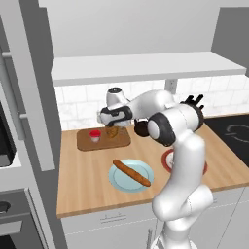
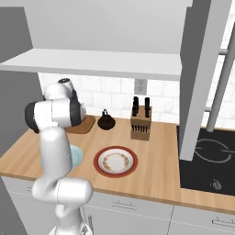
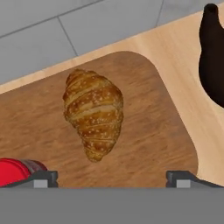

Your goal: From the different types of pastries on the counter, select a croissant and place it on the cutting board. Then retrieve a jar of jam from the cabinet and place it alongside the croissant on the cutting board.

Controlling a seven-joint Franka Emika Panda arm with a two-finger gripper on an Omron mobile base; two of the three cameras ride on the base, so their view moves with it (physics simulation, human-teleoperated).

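One croissant point(image 3: 93, 114) lies on the one board point(image 1: 121, 139), near its right edge. One jar point(image 1: 95, 135) stands on the same board, toward its left end. One baguette point(image 1: 131, 172) lies across one blue plate point(image 1: 116, 180) near the counter's point(image 1: 82, 189) front edge. One red-rimmed plate point(image 2: 115, 161) sits bare, also toward the front edge, which makes two plates. One black teapot point(image 2: 106, 120) stands near the back edge of the counter, just off the board's right end. One knife block point(image 2: 141, 127) stands along the back edge too, with several dark handles showing.
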